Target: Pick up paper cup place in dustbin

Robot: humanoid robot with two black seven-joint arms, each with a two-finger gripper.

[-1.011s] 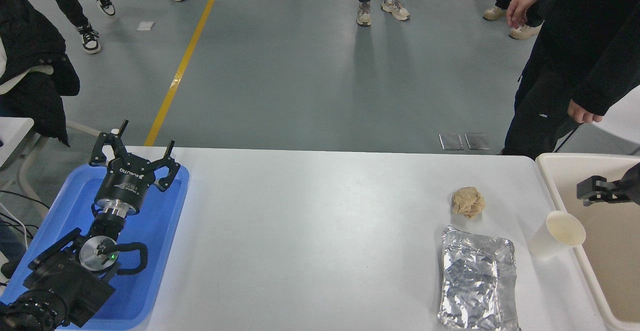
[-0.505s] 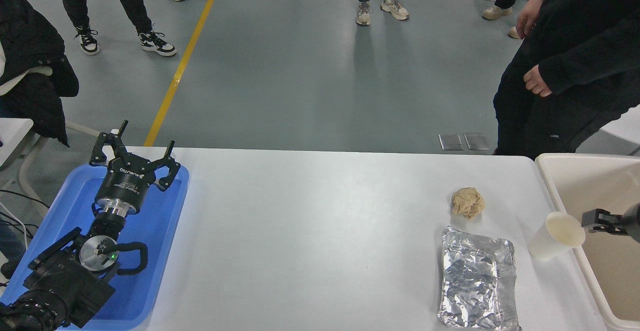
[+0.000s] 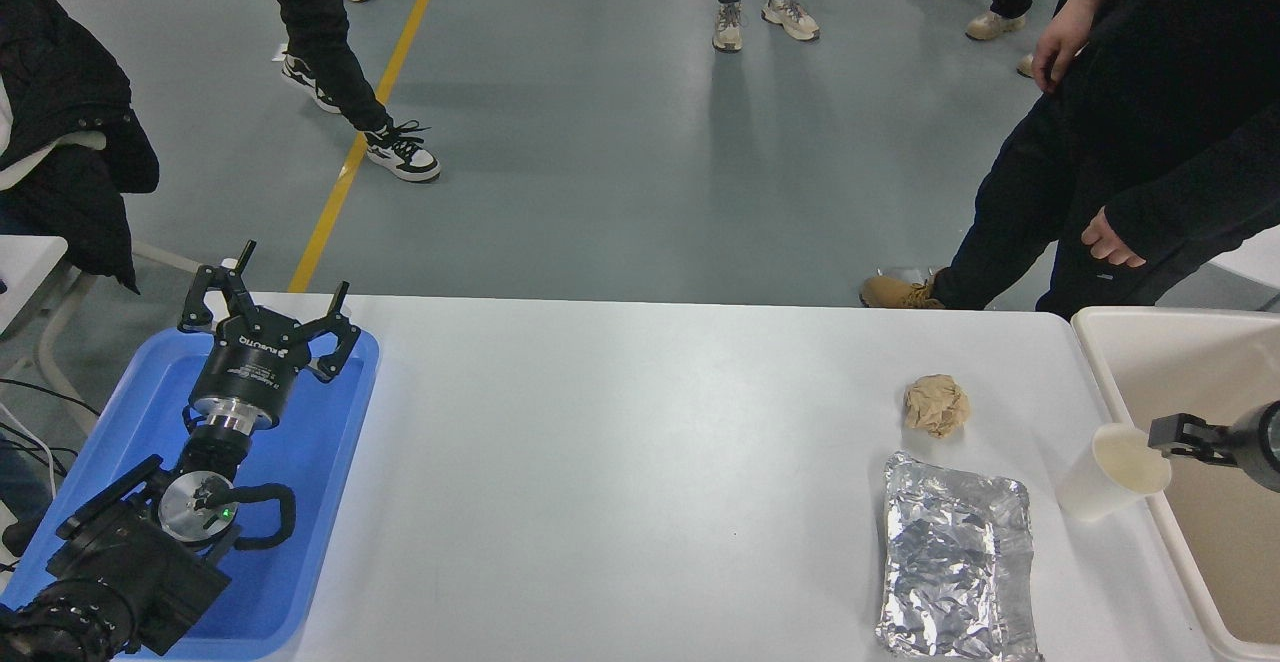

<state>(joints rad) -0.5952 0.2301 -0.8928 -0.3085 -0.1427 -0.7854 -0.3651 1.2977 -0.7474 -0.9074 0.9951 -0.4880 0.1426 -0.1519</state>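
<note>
The white paper cup [image 3: 1108,473] stands upright near the table's right end, right beside the left rim of the cream-beige dustbin [image 3: 1098,374]. My right gripper [image 3: 1176,436] comes in from the right edge over the bin; its black tip is level with the cup's rim and just right of it, very close or touching. Most of it is cut off by the picture's edge. My left gripper [image 3: 262,314] is open and empty, parked over the blue tray [image 3: 300,502] at the lower left.
A crumpled brown paper ball [image 3: 936,405] lies left of and behind the cup. A crinkled foil tray [image 3: 953,560] lies just left of the cup. A person in black [image 3: 1150,122] stands at the table's far right corner; other people stand further back.
My right gripper has dropped from above the bin to the cup's rim level and edged left towards it. The cup has not moved. The person at the right has shifted; another walks past at the top left.
</note>
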